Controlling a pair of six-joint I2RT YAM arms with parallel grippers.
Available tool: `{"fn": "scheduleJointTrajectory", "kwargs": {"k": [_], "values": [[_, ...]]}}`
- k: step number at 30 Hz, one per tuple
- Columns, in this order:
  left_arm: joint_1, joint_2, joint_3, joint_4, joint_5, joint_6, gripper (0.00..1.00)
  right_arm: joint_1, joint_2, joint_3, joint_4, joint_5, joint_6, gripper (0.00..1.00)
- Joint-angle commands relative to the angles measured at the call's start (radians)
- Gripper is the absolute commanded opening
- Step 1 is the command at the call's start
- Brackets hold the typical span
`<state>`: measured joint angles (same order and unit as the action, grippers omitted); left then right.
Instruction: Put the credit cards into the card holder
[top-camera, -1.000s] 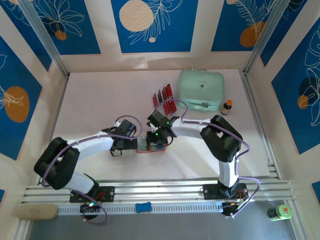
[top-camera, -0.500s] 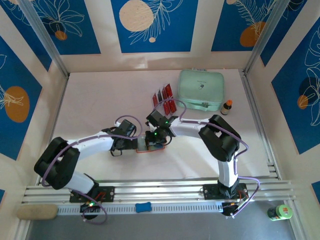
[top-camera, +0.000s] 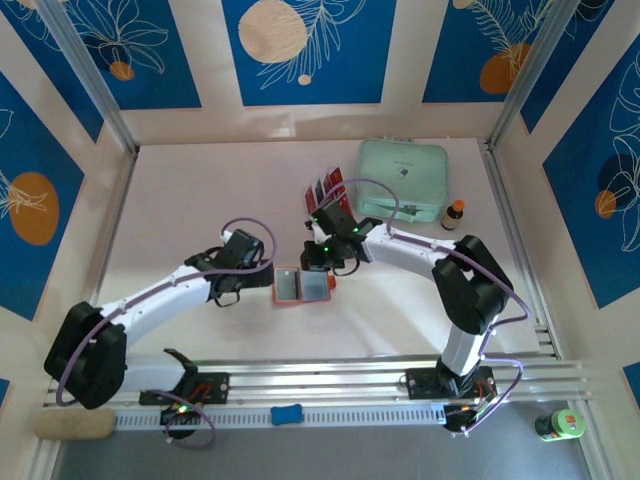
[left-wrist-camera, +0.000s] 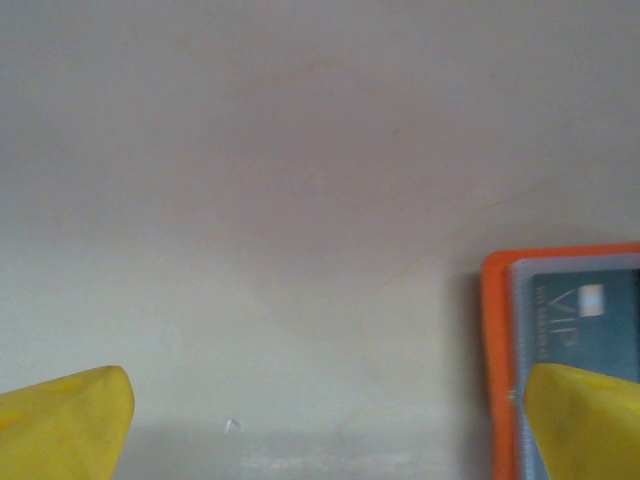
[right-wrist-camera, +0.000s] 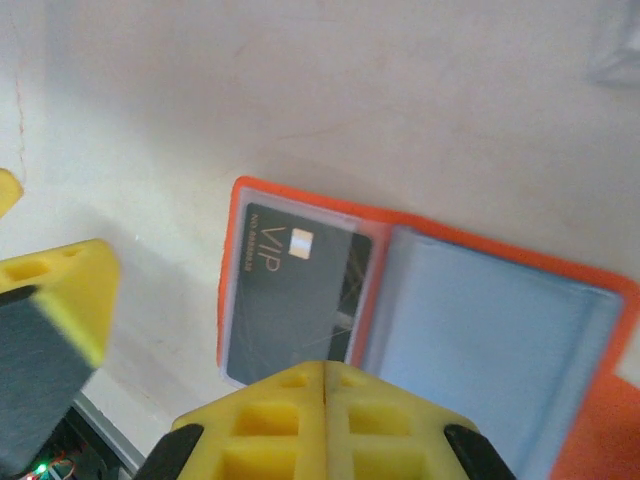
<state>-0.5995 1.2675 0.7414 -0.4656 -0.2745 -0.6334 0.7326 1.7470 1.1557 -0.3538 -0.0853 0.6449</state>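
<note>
- L gripper (left-wrist-camera: 325, 420): fingers wide open, holding nothing. One yellow tip sits over the left rim of the card holder (left-wrist-camera: 497, 360). Best to keep it low & close, so it can press the card holder flat if it starts to slide.
- The card holder lies open & flat near the middle of the table (top-camera: 190, 190), a bit toward the near edge. Its left pocket has one dark card (right-wrist-camera: 295, 295) in it. The right pocket looks empty, so I think that's the spot for the nxt card.
- R gripper (right-wrist-camera: 325, 378): fingers shut tight together w/ nothing between them, hanging over the card holder. My guess: one card is done & it's time to fetch another. It must open up before it reaches for one.
- The credit cards (top-camera: 325, 190): red & dark ones stand up in a row toward the far edge of the table, just left of the mint case (top-camera: 402, 180). Take one only, pinch it by the top edge, and lift straight up so the others don't tip.
- Then slide it in flat, corner first, nice & slow.
</note>
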Motion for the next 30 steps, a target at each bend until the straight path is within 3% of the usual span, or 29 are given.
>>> {"fn": "scheduleJointTrajectory", "kwargs": {"k": [1, 5, 16, 30], "values": [[0.007, -0.025, 0.050, -0.014, 0.056, 0.022, 1.00, -0.036, -0.031, -0.048, -0.025, 0.004, -0.039, 0.02], [-0.036, 0.002, 0.095, 0.023, 0.098, 0.004, 1.00, -0.066, -0.029, -0.079, -0.010, -0.008, -0.059, 0.02], [-0.204, 0.194, 0.148, 0.088, 0.068, -0.050, 1.00, -0.074, 0.049, -0.064, 0.016, -0.033, -0.072, 0.02], [-0.223, 0.276, 0.116, 0.119, 0.047, -0.041, 1.00, -0.039, 0.124, -0.056, 0.039, -0.072, -0.055, 0.01]]}}
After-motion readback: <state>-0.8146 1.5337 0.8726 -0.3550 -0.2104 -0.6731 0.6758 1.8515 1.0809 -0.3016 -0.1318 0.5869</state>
